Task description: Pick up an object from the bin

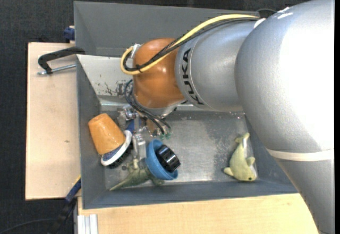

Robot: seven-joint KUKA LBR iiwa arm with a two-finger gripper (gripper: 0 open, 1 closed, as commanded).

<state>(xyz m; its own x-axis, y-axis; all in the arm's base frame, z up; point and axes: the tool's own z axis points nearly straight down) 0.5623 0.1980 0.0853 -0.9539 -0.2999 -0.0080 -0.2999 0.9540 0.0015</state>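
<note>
The gripper [138, 140] hangs low in the left part of the grey bin [199, 145], under the arm's orange cover, and its metal parts sit among a tight cluster of things. Whether it is open or closed cannot be told from this view, and nothing is plainly held.

Furthest left, an orange cup [105, 132] lies on its side, just beside the gripper. A curved white and blue piece [118, 154] rests against the cup's lower edge. Below the gripper, a small green toy [132, 177] lies along the front wall. Just to the right, a blue round thing [156, 163] with a black part on top touches, or nearly touches, the green toy. Well apart, in the right front corner, a pale yellow-green dolphin toy [241, 163] lies alone on bare floor.

The likely target is within the cluster, and the gripper sits closest to the gap between the cup and the blue round thing; which one it is meant for cannot be told. To do this step well, I would commit to one thing only, centre over it, and close on its narrow side. The cup is smooth and may roll or slip. Neighbours crowd close, so a straight, steady lift should keep them from snagging or being dragged up.
</note>
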